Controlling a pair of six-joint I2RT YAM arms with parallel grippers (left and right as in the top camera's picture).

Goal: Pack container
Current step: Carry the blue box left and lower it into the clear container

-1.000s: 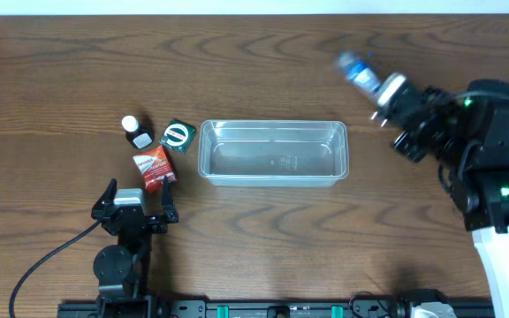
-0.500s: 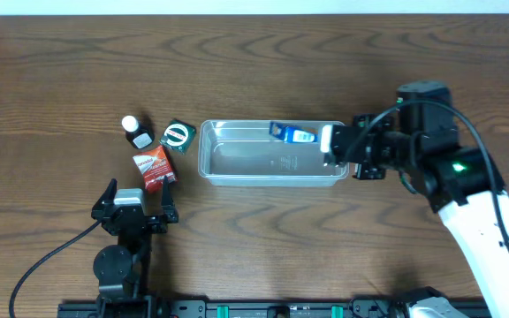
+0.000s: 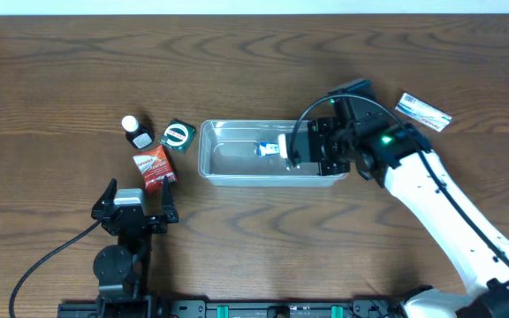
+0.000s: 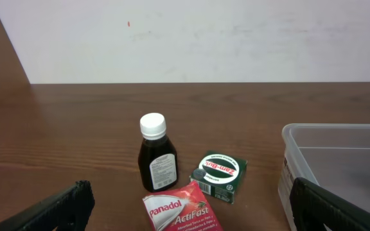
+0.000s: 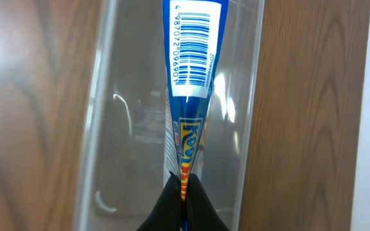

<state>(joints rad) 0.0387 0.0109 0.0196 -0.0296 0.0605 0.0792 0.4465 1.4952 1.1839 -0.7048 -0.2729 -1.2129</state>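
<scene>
Now we see the right tool (image 3: 292, 152) clamped on one end of the blue packet (image 3: 271, 148); in the wrist view its jaws press tight together on the packet's seam. The packet reaches over the inside of the container (image 3: 228, 157), near its middle, but we cannot tell whether it touches the tray's floor. The container sits in the middle of the counter (image 3: 60, 71). The left tool (image 3: 136, 203) stands wide open and holds nothing, near the counter's front edge. Just left of the container are a green Zam-Buk box (image 3: 178, 135), a dark bottle (image 3: 134, 131) and a red Panadol packet (image 3: 155, 166). A white box (image 3: 423, 111) lies well apart to the right.
</scene>
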